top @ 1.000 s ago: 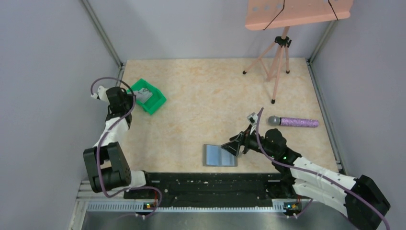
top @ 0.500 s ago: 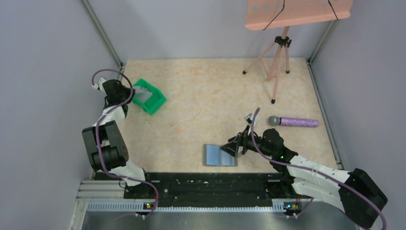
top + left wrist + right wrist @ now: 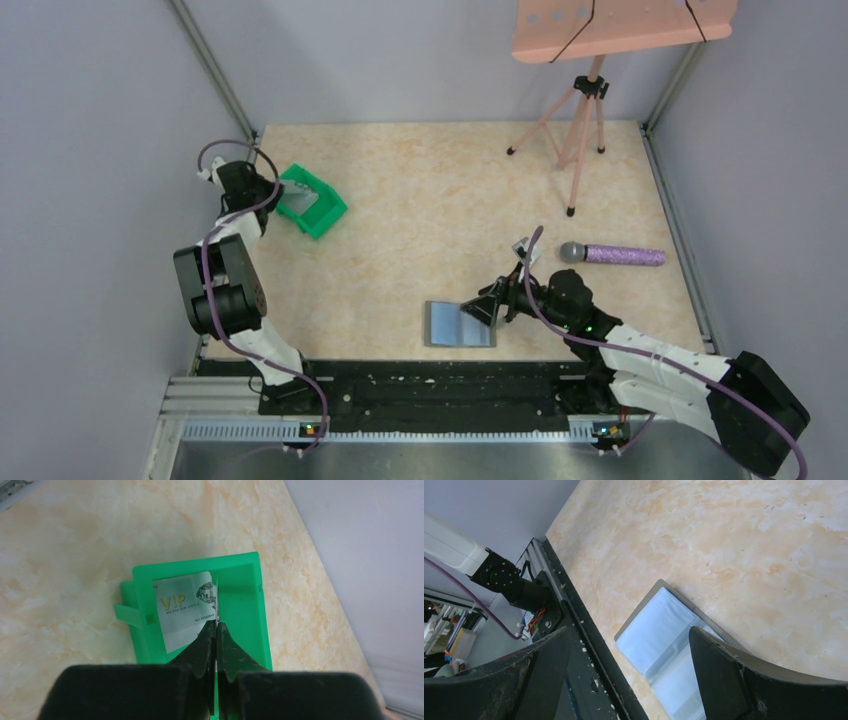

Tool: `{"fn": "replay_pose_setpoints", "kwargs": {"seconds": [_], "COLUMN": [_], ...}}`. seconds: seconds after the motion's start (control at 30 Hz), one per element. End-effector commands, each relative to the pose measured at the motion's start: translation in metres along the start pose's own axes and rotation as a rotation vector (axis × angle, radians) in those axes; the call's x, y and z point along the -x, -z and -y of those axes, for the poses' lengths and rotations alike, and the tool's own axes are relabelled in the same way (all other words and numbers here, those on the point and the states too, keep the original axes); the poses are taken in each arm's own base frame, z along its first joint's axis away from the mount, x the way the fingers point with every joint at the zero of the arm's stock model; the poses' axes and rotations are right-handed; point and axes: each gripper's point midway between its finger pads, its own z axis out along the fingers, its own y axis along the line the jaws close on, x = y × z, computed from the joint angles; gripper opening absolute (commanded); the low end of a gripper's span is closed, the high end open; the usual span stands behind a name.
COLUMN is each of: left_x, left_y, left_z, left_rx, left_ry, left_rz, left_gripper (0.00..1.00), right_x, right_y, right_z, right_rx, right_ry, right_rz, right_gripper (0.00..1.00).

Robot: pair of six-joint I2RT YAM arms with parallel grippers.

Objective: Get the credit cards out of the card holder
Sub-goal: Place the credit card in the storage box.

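Right claw [image 3: 487,305] (the working end for the next move): jaws spread wide, holding nothing, poised over the right half of the card holder [image 3: 458,324]. Whether a tip touches it cannot be told. In the right wrist view the two dark fingers frame the holder [image 3: 659,625] between them. It lies open and flat, both blue-grey halves face up with a darker stripe at the fold. No card can be made out in its pockets.

The holder extends from the claw towards the middle of the tabletop [image 3: 420,200], its long axis parallel to the near edge. It lies close to that edge and its black rail, so there is little room on the robot's side. The far side and the left are open tabletop. The right arm is by far the nearer.

Left claw [image 3: 216,625]: jaws pressed together above the green bin [image 3: 245,605], well apart from the holder at the far left. A card printed "VIP" [image 3: 182,612] lies in the bin. A thin pale line rises from the tips, possibly a second card seen edge-on, though that is uncertain.

Beyond the right arm lie a purple-handled microphone [image 3: 612,255] and a tripod [image 3: 580,140], both clear of the work.
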Motion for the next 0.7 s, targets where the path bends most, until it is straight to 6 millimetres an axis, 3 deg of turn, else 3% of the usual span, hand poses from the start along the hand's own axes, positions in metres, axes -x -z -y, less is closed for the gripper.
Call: {"fn": "replay_pose_setpoints", "kwargs": {"seconds": [0.0, 0.33, 0.67], "left_x": [0.025, 0.017, 0.013], "left_y": [-0.003, -0.017, -0.015], "left_z": [0.019, 0.011, -0.001], "left_rx": [-0.058, -0.03, 0.014], "left_ry": [-0.061, -0.05, -0.024], "left_rz": [0.057, 0.02, 0.031], "left_gripper": [0.0, 0.0, 0.0], "right_x": [0.007, 0.009, 0.011], "right_y": [0.0, 0.0, 0.0], "right_z": [0.003, 0.003, 0.004], "right_rx": [-0.015, -0.016, -0.026], "right_ry": [0.034, 0.036, 0.041], "right_rz": [0.027, 0.035, 0.04], "right_gripper": [0.86, 0.86, 0.86]}}
